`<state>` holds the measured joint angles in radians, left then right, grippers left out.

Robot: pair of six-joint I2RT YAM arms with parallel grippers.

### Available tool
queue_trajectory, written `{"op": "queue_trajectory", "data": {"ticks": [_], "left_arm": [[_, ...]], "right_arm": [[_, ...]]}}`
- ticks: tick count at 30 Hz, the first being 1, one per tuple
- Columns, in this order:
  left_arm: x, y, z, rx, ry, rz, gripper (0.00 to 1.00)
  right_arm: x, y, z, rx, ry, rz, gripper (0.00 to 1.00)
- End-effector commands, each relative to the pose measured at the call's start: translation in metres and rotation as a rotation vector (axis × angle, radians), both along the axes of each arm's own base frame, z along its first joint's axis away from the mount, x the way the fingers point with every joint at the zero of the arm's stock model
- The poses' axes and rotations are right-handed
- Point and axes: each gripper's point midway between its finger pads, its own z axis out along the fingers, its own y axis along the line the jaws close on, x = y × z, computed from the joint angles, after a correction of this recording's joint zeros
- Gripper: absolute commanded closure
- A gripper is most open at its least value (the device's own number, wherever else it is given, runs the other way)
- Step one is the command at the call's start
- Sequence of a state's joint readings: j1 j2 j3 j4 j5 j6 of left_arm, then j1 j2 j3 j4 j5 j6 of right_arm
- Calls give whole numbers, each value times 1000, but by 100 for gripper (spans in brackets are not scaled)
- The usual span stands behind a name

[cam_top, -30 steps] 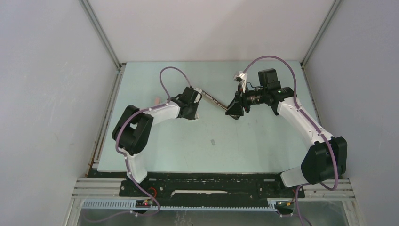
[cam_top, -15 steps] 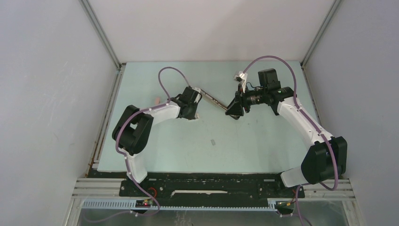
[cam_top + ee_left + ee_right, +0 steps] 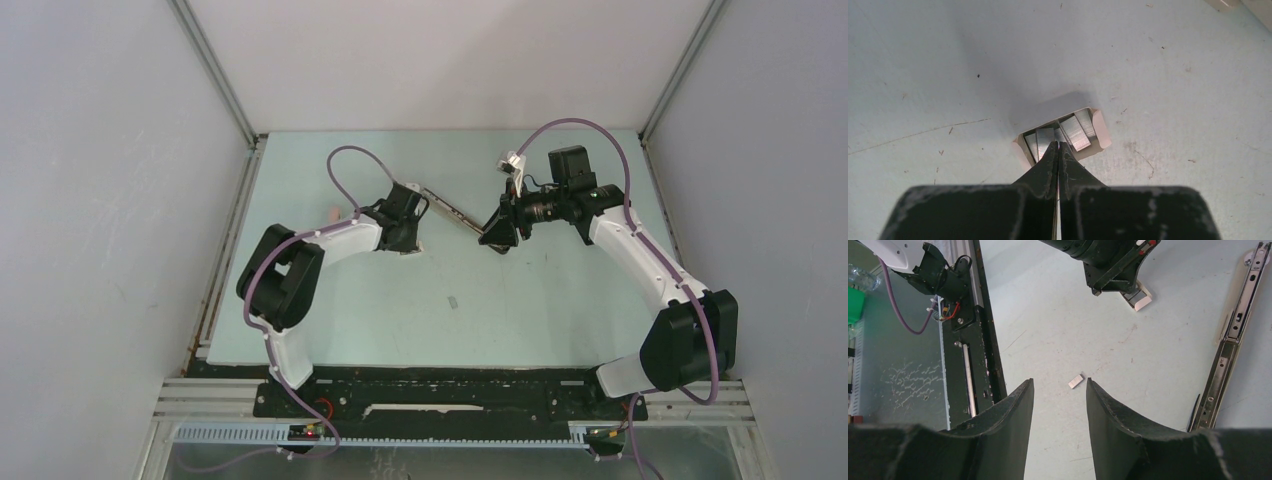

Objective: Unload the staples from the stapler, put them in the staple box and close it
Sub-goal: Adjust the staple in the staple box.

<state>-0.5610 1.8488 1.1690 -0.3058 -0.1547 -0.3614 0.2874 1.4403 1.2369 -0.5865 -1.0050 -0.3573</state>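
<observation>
Mint-green table [image 3: 330, 320]: scuffed and speckled; carries everything listed below.
Left gripper [image 3: 1058, 146]: fingers pressed together with no gap showing, tips pointing down into a small box. Whether the tips pinch anything cannot be told.
Box [image 3: 1100, 131]: cream card, shallow, open-topped. It lies on the table directly under the left gripper's tips, its near edge partly covered by them.
Staples [image 3: 1075, 132]: several silvery strips lying side by side and slightly askew inside the box. The nearest ones are at the closed fingertips, the rest just beyond and to their right.
Loose staple strip [image 3: 1076, 381]: one short pale strip flat on the table. It is seen past the gap of the right gripper, touching neither finger and well apart from the box.
Stapler [image 3: 1233, 335]: opened out into a long metal rail, lying between the two grippers, to the right of the right gripper's fingers in the wrist view. It does not touch that gripper.
Right gripper [image 3: 1059, 383]: fingers spread partway, nothing between them, held above the table.
</observation>
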Motion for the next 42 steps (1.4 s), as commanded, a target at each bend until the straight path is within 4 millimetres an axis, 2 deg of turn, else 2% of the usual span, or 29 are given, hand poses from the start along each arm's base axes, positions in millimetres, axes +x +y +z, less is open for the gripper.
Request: {"op": "queue_trajectory", "data": {"ticks": [1,13,24,34,42], "left_arm": [[17,-11,38,-76,-86,60,100],[18,-16,59,-111,-133,19,97],[21,-29,40,-125,-83,-13,95],[25,-20,24,-85,-60,15,94],[27,-15,24,-60,-65,34,85]], "right_arm": [[-1,-1,5,18,-5,8,49],[-2,-1,4,18,-1,9,49],[-2,-1,4,19,-1,8,49],[-1,-1,4,19,-1,9,49],[-1,-2,4,19,0,8,49]]}}
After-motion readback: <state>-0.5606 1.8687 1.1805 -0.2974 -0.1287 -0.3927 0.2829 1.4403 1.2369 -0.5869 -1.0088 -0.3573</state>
